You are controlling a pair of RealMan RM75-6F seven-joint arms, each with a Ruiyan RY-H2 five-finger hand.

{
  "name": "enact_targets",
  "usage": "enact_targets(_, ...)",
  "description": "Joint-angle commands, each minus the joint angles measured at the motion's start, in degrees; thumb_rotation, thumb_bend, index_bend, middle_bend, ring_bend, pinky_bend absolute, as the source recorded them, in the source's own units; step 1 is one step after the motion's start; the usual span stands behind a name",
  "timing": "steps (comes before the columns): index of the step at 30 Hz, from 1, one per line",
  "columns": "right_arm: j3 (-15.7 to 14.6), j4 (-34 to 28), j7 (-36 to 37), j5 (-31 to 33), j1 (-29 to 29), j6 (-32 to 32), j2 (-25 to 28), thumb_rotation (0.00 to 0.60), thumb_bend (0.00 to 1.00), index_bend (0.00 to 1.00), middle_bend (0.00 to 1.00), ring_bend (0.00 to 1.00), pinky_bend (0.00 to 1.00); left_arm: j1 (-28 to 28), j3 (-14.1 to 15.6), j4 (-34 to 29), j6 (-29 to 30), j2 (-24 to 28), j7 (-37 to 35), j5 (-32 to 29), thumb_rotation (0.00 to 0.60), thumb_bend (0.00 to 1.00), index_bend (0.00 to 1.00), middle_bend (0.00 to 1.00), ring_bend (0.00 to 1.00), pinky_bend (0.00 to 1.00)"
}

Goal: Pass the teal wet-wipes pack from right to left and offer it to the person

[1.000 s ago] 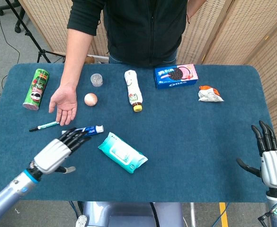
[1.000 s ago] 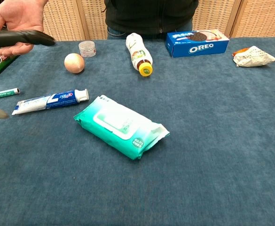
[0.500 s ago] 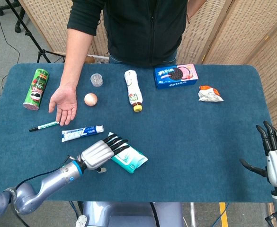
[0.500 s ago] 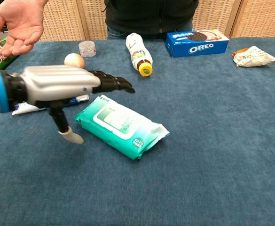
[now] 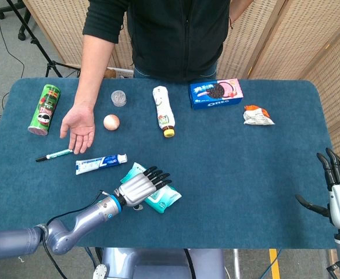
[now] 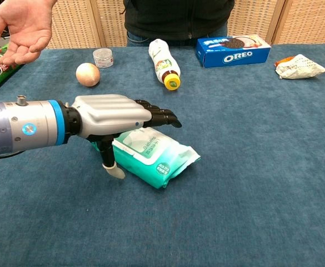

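While the left hand [image 6: 115,115] hovers flat over the pack with fingers straight and thumb hanging at its near edge, holding nothing, a hasty close could skid the slick wrapper aside. The teal wet-wipes pack [image 6: 154,156] lies on the table [image 5: 245,174] directly beneath those fingers. Well apart, the right hand [image 5: 339,195] stands spread and empty.

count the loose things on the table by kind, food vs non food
food and drink: 5: chips can, egg, bottle, Oreo box, snack packet
non-food: 4: wet-wipes pack, toothpaste, marker, small jar
total: 9
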Motion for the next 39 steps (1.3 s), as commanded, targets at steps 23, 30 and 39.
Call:
enact_targets(23, 2.3, -1.3, -0.4, -2.6, -2.0, -1.4, 0.0, 0.6, 0.0, 0.0, 0.0, 0.0, 0.11, 3.2, 0.3, -12.4, 19.8, 11.7, 0.9, 10.2, 0.6, 0.34, 0.74, 0.57, 0.39, 0.52)
enact_targets(30, 2.5, -1.7, -1.0, -3.4, -2.2, -1.8, -0.2, 0.6, 0.0, 0.0, 0.0, 0.0, 0.11, 6.7, -2.2, -22.9, 25.6, 26.5, 2.1, 10.6, 0.6, 0.34, 0.75, 0.57, 0.39, 0.52)
enact_targets(39, 2.9, -2.2, -0.9, -3.9, -2.6, -1.9, 0.0, 0.6, 0.0, 0.0, 0.0, 0.0, 0.11, 10.0, -5.0, -25.1, 28.0, 36.0, 5.7, -0.2, 0.6, 0.34, 0.75, 0.58, 0.4, 0.52)
